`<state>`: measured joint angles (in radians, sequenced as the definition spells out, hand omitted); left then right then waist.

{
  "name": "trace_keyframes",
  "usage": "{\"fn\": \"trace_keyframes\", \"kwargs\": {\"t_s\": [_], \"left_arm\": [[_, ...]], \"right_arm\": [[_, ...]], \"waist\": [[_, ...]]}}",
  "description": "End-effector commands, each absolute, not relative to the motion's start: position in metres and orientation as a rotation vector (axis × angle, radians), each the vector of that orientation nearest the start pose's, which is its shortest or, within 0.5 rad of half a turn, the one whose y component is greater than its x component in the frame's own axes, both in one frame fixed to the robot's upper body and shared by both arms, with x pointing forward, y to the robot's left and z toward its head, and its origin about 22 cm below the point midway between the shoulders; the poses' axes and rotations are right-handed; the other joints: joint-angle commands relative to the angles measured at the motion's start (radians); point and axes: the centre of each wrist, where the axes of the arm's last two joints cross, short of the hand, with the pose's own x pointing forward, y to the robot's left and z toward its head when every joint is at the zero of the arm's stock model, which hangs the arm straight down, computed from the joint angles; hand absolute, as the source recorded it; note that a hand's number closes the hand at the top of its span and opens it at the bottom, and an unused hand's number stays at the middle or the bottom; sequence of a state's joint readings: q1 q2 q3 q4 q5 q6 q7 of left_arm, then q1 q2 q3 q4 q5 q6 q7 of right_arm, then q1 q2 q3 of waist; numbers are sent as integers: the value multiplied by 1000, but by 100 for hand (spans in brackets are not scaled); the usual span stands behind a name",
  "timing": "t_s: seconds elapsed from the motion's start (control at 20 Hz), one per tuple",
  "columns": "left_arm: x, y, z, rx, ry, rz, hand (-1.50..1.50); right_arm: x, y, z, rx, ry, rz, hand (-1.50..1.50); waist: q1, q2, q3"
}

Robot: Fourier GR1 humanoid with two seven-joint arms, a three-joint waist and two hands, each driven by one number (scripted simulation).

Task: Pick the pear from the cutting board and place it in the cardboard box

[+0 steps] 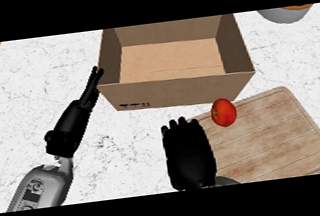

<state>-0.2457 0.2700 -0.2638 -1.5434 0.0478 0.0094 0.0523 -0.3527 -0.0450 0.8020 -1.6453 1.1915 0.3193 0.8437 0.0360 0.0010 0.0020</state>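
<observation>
A red-orange pear (pixel 224 111) lies on the upper left corner of the wooden cutting board (pixel 282 138). Behind it stands the open cardboard box (pixel 177 88), with nothing showing inside. My right hand (pixel 188 149) hovers over the board's left edge, fingers straight and pointing away from me; its fingertips are just left of the pear and apart from it. My left hand (pixel 75 118) stretches forward with straight fingers, their tips beside the box's left wall.
The counter is white marble (pixel 27 91) with a wooden strip at the far left. A grey bowl (pixel 285 14) with something orange in it sits at the back right, partly cut off.
</observation>
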Motion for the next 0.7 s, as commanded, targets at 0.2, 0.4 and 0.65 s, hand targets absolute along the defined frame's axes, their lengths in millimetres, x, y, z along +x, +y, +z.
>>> {"fn": "trace_keyframes", "kwargs": {"t_s": [0.2, 0.4, 0.65], "left_arm": [[275, 208, 46, -43, -1600, -452, 0], [281, 201, 32, -28, -1600, -461, 0], [289, 196, 45, -28, -1589, -448, 0]], "right_arm": [[180, 8, 119, -1086, -1582, 1227, 150], [160, 8, 147, -1039, -1680, 1211, 150], [130, 2, 181, -976, -1820, 1059, 150]], "waist": [[-16, -4, -2], [-32, -3, -3], [-31, -7, -3]]}}
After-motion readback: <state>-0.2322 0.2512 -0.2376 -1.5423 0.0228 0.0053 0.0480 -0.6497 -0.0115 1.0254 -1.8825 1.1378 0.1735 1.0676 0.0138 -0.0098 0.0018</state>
